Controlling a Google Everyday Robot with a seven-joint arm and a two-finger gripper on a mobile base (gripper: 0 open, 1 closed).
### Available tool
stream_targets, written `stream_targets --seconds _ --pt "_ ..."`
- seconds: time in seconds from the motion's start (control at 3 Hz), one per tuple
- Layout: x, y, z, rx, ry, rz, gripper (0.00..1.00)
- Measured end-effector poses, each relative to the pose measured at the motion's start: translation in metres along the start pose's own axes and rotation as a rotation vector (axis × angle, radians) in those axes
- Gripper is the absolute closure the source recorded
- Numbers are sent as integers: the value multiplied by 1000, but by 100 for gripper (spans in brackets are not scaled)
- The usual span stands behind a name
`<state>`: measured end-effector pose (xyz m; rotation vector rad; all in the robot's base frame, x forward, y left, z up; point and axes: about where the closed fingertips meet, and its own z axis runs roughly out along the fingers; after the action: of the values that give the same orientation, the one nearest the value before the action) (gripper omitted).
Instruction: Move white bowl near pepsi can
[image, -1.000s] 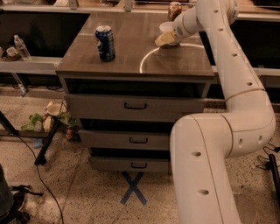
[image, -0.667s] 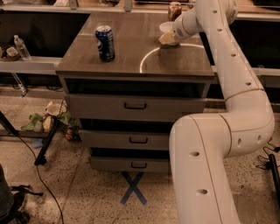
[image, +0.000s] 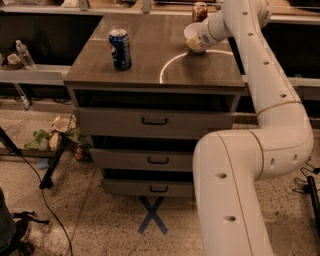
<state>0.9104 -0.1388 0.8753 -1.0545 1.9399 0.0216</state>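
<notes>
The white bowl (image: 191, 33) is at the back right of the cabinet top, tilted and still on the surface. My gripper (image: 196, 43) is at the end of the white arm that reaches in from the right, and it is shut on the bowl's rim. The pepsi can (image: 120, 48), blue with a silver top, stands upright at the left of the cabinet top, well apart from the bowl.
A reddish-brown can (image: 199, 11) stands at the back edge just behind the bowl. The wooden cabinet top (image: 150, 65) has a pale ring mark. Three drawers sit below. A water bottle (image: 25, 54) stands on the left shelf. Cables and litter lie on the floor.
The gripper has moved down slightly and shut on the white bowl's rim. The pepsi can has not moved.
</notes>
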Motion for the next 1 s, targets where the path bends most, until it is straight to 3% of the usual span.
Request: stream_targets --seconds 0.33,0.67,1.0 --pt "-21 15 -14 -55 -27 -68 100" --pt "-47 45 -38 -163 -74 -184 100" --pt "-60 83 -52 -302 -124 -243 100"
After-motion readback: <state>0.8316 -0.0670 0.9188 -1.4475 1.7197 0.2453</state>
